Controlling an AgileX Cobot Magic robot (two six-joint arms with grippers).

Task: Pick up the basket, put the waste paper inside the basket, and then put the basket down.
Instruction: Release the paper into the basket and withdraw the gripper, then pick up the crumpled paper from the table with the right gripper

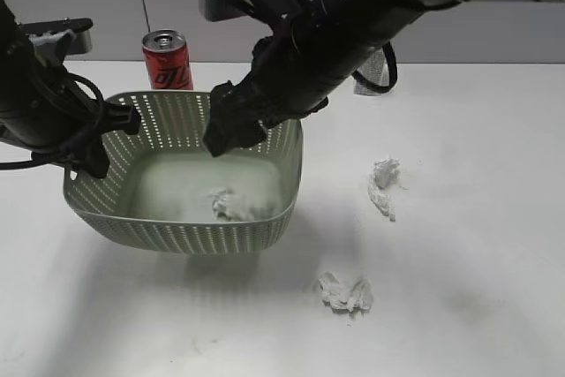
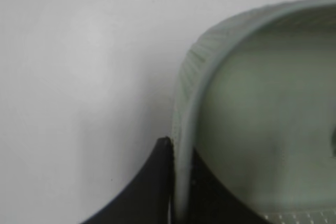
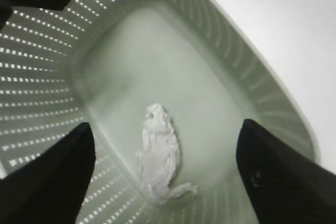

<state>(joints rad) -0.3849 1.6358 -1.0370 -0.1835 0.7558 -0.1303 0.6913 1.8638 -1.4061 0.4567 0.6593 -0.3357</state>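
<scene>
The pale sage-green basket (image 1: 168, 227) hangs tilted above the table, casting a shadow below. My left gripper (image 1: 93, 152) is shut on its left rim (image 2: 184, 145), one finger outside and one inside. My right gripper (image 1: 231, 130) is open and empty above the basket's inside; both fingertips show in the right wrist view (image 3: 165, 145). One wad of waste paper (image 1: 228, 205) lies on the basket floor (image 3: 157, 153). Two more wads lie on the table at the right: one (image 1: 383, 183) mid-right and one (image 1: 346, 293) nearer the front.
A red soda can (image 1: 168, 59) stands upright behind the basket. A white-and-dark object (image 1: 371, 72) is partly hidden behind the right arm at the back. The white table (image 1: 477, 245) stretches to the right and front.
</scene>
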